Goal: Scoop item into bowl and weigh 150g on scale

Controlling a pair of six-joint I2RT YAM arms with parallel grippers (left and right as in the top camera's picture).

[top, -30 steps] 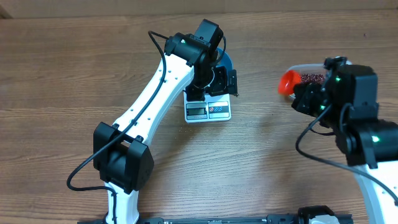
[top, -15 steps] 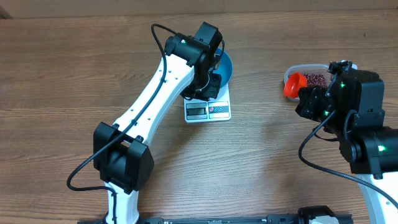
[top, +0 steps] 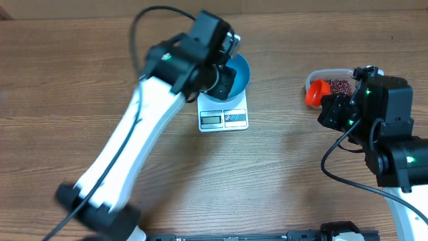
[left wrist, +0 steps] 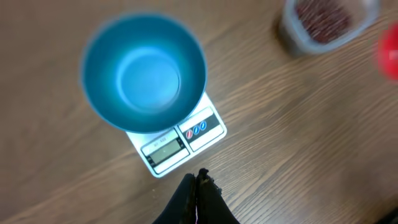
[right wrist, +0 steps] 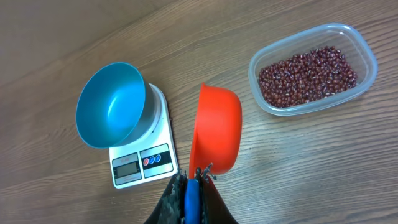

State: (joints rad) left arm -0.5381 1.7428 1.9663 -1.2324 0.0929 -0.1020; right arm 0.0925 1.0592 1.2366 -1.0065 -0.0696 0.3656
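**Bowl set on the scale, scoop poised beside the beans**

The round bright blue bowl sits on the flat white digital kitchen scale, pushed toward the scale's far edge. This leaves the display window and blue-marked buttons uncovered and readable, which suits weighing. The bowl is empty. Scale and bowl stand mid-width on the wooden table, nearer its far edge.

The left gripper is clenched on nothing, its fingers pressed together high above the bowl on the scale. The left arm is blurred in the overhead view and crosses over the bowl's left side.

The right gripper is clamped on the blue handle of the red plastic scoop. The scoop is tipped on its side over bare wood between the scale and the clear rounded-rectangular plastic tub. No load shows on it.

All the tiny dark red-maroon beans lie in that tub, toward the table's far right corner, so scooping looks not yet begun.

Nothing lies between tub and bowl. The left arm over the bowl is the one likely obstacle to a pour
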